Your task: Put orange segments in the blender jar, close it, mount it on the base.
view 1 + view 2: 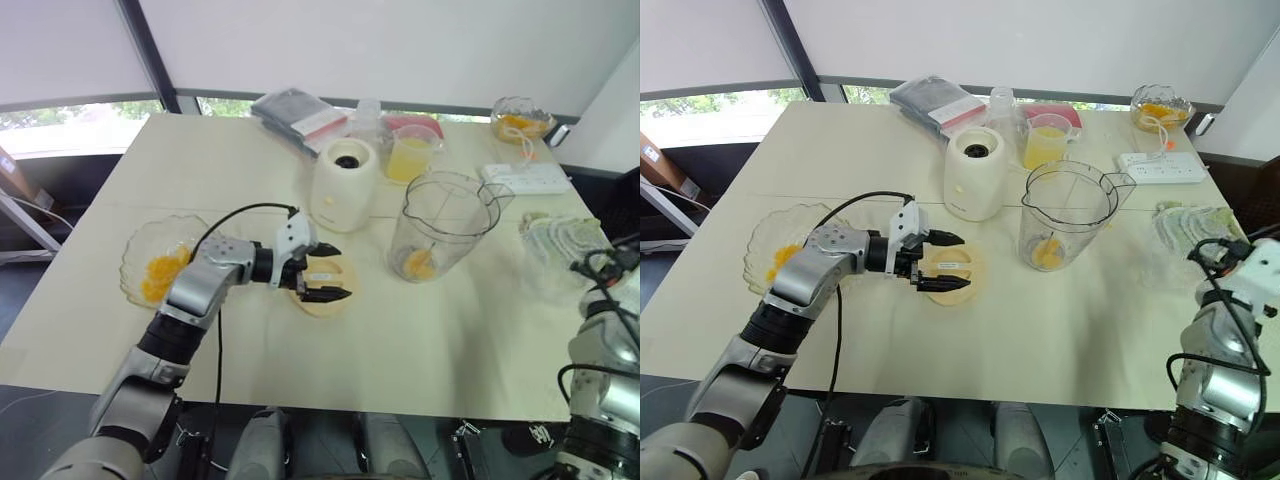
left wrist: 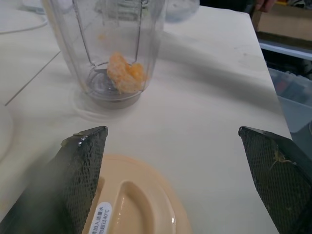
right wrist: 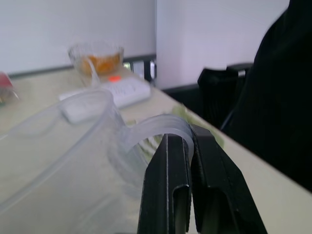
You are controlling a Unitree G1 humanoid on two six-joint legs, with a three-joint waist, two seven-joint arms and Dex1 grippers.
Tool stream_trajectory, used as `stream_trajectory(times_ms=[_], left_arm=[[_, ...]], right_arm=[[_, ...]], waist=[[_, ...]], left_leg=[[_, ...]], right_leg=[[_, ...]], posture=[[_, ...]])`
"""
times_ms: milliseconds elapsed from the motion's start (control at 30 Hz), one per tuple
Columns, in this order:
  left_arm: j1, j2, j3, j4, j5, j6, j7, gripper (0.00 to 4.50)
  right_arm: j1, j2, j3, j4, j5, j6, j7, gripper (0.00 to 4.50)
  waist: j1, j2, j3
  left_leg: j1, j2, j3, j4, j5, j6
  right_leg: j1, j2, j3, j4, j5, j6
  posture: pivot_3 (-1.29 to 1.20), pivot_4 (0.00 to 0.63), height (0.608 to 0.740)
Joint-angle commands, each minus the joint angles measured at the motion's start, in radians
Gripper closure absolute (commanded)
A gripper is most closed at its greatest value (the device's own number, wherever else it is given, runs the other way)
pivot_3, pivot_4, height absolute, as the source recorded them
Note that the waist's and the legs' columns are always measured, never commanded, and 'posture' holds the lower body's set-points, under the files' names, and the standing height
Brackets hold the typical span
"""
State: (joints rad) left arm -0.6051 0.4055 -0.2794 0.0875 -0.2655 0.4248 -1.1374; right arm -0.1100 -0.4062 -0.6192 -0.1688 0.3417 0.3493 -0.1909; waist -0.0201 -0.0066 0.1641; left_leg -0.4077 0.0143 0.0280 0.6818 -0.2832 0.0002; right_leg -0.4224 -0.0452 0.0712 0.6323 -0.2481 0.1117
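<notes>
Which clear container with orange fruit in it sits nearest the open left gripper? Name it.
The tall clear blender jar. The shallow clear glass dish beside the left arm and the far corner glass bowl lie farther from the left gripper.

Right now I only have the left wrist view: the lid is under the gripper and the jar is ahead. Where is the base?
Observer: The base stands on the table just to the left of the jar, farther from the robot than the lid.
Operator: Is any fruit still outside the jar?
Observer: Yes, orange segments lie in a glass dish on the robot's left side of the table.
Operator: Is anything standing behind the jar?
Observer: A cup of yellow juice stands behind it, apart from it.
</notes>
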Motion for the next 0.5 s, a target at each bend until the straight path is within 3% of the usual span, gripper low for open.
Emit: stream_trajectory(times_ms=[33, 500], left_arm=[[-0.037, -0.016, 0.012, 0.015, -0.011, -0.015, -0.004, 0.0], [-0.114, -0.081, 0.03, 0.151, -0.01, -0.083, -0.01, 0.0]], right_arm=[[-0.056, -0.063, -0.055, -0.151, 0.037, 0.085, -0.017, 4.45], [-0.306, -0.295, 0.01, -0.32, 0.024, 0.457, 0.001, 4.45]], waist=[[0.0, 0.0, 0.0], [0.003, 0.0, 0.0]], left_leg=[[0.0, 0.0, 0.0, 0.0, 0.0, 0.0], [-0.001, 0.0, 0.0, 0.0, 0.0, 0.0]], right_leg=[[0.0, 0.0, 0.0, 0.0, 0.0, 0.0], [-0.001, 0.0, 0.0, 0.0, 0.0, 0.0]], posture=[[0.0, 0.15, 0.74], [0.0, 0.15, 0.74]])
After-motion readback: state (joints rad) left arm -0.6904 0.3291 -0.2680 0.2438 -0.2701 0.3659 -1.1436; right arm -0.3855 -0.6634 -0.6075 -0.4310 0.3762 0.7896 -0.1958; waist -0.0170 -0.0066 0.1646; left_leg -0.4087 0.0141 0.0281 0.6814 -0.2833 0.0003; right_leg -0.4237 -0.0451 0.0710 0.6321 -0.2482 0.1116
